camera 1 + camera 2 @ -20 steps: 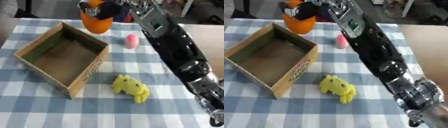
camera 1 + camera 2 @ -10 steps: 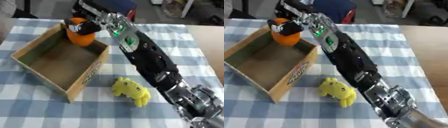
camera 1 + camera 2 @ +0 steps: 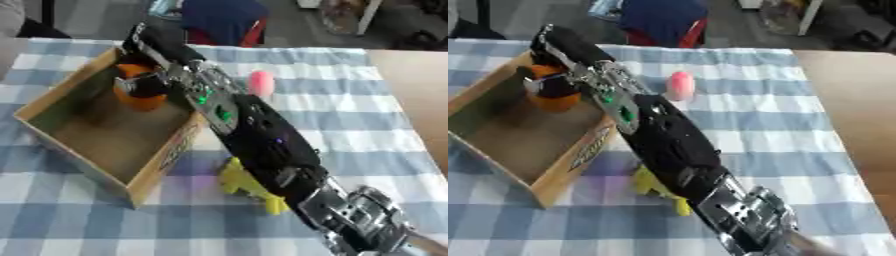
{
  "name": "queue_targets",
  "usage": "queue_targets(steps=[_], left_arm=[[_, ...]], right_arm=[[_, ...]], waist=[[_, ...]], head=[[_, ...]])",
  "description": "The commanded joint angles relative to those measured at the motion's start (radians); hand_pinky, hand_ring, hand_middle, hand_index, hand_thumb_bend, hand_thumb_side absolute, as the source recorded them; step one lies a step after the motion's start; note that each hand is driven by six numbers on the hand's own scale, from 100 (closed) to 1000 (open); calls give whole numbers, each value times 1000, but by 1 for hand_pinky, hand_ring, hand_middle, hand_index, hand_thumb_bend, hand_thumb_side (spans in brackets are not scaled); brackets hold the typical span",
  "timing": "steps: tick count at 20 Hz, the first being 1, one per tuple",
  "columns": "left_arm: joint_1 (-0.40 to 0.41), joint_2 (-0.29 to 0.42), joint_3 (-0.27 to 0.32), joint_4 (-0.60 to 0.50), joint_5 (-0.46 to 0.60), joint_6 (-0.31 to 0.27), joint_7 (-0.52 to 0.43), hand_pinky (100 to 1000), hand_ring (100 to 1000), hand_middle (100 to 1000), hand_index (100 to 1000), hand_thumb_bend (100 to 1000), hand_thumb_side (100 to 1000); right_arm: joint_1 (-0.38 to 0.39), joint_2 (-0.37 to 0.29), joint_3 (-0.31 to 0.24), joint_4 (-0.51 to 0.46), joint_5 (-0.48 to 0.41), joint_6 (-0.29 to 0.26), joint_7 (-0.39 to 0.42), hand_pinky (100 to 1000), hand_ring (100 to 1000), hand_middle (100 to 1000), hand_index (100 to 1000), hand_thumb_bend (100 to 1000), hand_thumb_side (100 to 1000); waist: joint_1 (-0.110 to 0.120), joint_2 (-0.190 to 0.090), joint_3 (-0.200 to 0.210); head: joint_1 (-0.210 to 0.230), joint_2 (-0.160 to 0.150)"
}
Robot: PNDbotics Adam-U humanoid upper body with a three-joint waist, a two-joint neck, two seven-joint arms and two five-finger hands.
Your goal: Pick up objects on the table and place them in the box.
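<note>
My right arm reaches from the lower right across the table over the open cardboard box. My right hand is shut on an orange rounded object, held at about rim height over the box's far side. A yellow toy lies on the checked cloth just right of the box's near corner, partly hidden under my forearm. A small pink egg-shaped object stands on the cloth beyond the arm. My left hand shows in neither view.
The blue-and-white checked cloth covers the table; bare wood shows at the right edge. A dark blue and red chair stands beyond the far edge.
My right hand has carried the orange object from above the box's far rim down to about rim height over the box.
</note>
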State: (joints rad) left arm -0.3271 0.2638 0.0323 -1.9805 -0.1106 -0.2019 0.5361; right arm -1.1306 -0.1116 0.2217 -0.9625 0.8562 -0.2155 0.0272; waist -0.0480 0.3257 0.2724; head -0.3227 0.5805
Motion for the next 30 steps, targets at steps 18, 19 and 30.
queue_targets(steps=[18,19,30], left_arm=[[-20,5,-3,-19,6,2,-7,312,699,607,816,100,683],[-21,5,-3,-19,6,2,-8,312,699,607,816,100,683],[-24,6,-4,-19,10,2,-10,313,698,608,815,100,681]], right_arm=[[29,46,40,-30,142,-83,156,603,728,660,790,148,853],[28,45,43,-44,151,-82,163,618,751,692,812,254,903],[17,33,51,-130,237,-82,121,646,803,768,873,596,1000]], waist=[[4,-11,-1],[4,-12,-1],[3,-19,-1]], head=[[5,-14],[5,-14],[9,-14]])
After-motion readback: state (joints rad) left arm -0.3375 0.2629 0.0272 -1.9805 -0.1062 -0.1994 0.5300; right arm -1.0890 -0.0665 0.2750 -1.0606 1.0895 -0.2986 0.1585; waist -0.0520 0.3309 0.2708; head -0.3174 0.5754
